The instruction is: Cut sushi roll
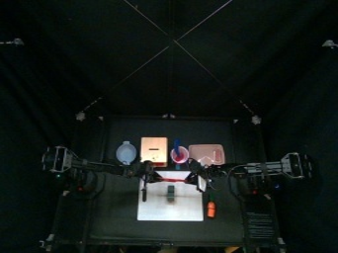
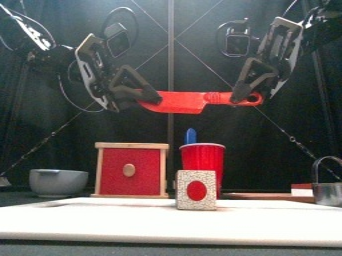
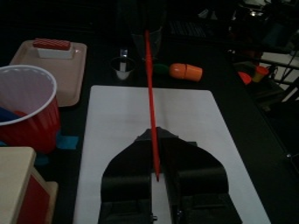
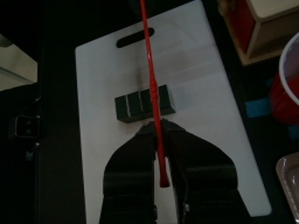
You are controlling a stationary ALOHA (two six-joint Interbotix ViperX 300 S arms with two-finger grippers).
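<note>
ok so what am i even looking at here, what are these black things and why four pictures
It is one moment seen by four cameras: one high above, one level at the table's front edge, and one on each wrist. The black things are two robot arms. Each ends in a gripper with two jaws. In the front view the left gripper and the right gripper hold a red knife between them in the air, one at each end. Below, a white cutting board lies on the table, with a small dark sushi roll on it. In the right wrist view the knife runs as a thin red line over the roll. Behind stand a red cup, a red wooden box and a grey bowl.
</note>
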